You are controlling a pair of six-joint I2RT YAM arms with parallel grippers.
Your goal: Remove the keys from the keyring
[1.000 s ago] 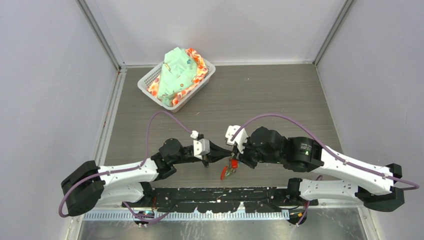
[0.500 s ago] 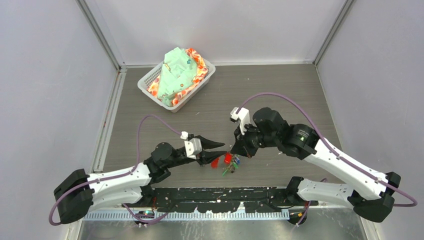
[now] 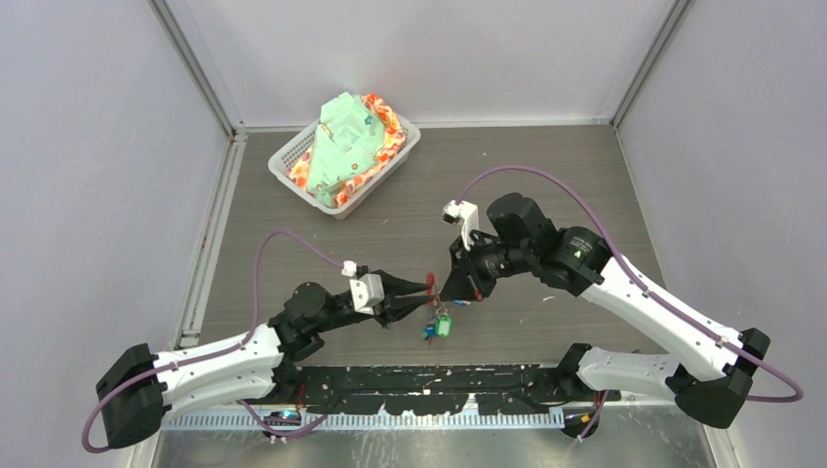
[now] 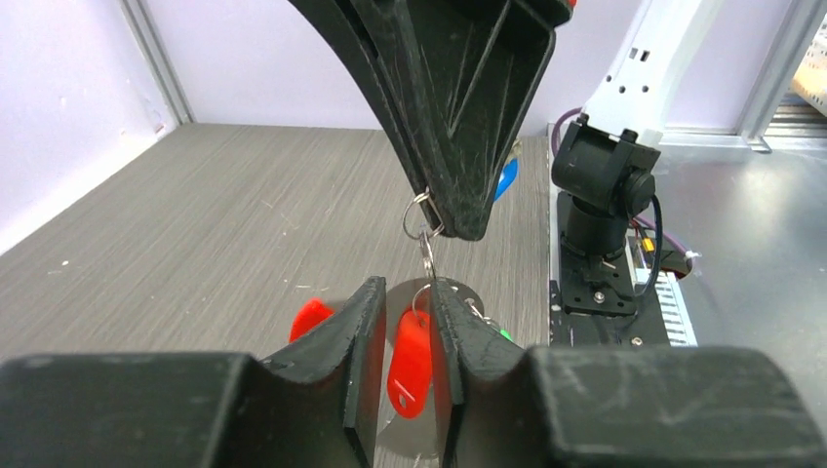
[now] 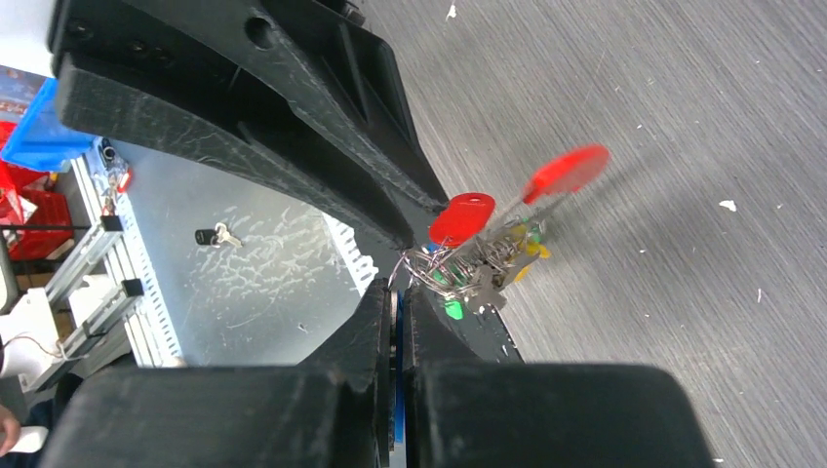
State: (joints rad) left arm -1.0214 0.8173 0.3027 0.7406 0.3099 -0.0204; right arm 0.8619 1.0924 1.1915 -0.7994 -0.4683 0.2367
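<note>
The left hand (image 3: 426,294) and right hand (image 3: 451,290) meet tip to tip above the bench (image 3: 546,185); the keys (image 3: 437,326) dangle below. A basket (image 3: 293,156) sits at eleven o'clock.
</note>
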